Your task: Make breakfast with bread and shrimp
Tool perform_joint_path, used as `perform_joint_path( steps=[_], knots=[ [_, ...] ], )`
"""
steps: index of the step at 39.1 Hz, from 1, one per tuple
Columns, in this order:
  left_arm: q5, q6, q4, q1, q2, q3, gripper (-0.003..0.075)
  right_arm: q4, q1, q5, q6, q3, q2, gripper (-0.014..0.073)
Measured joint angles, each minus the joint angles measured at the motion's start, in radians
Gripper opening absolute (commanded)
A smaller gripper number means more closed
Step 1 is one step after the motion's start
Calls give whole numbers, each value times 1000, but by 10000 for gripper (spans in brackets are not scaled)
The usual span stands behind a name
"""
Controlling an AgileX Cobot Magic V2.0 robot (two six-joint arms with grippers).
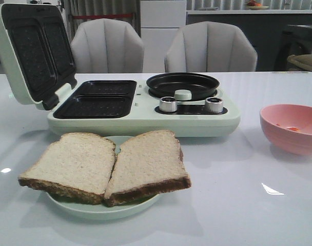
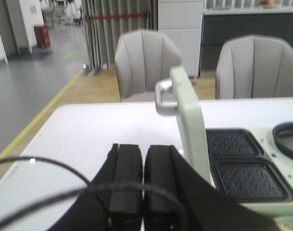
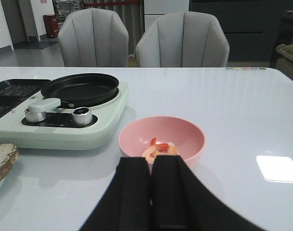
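Two slices of bread (image 1: 107, 166) lie side by side on a pale green plate (image 1: 102, 210) at the table's front; one slice's edge (image 3: 2, 161) shows in the right wrist view. The shrimp (image 3: 158, 148), orange-red and curled, sits inside a pink bowl (image 3: 161, 139), also at the right in the front view as the bowl (image 1: 292, 128) with an orange speck of shrimp (image 1: 293, 129). My right gripper (image 3: 152, 161) hangs shut just before the bowl, holding nothing. My left gripper (image 2: 144, 149) is shut and empty, beside the machine's raised lid (image 2: 187, 120). Neither gripper appears in the front view.
A pale green breakfast machine (image 1: 145, 115) stands behind the plate, its lid (image 1: 30, 51) open at the left over two dark grill wells (image 1: 97, 100). It has a round black pan (image 1: 182, 84) and two metal knobs (image 1: 168, 104). Two grey chairs (image 1: 107, 46) stand behind the table.
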Motion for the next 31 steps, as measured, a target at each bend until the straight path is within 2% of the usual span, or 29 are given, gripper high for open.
perform_joint_path(
  steps=[6,10,14,19,21,31],
  knots=[
    [10,0,5,-30,26,0,118,0,0,0,0,0,0,135],
    [14,0,26,-46,30,0,159,0,0,0,0,0,0,135],
    [16,0,50,-71,30,0,263,0,0,0,0,0,0,135],
    [27,0,56,-100,30,0,448,0,0,0,-8,0,0,135],
    [43,0,56,-109,30,0,477,0,0,0,-8,0,0,135],
    [69,0,67,-113,30,0,478,0,0,0,-10,0,0,135]
  ],
)
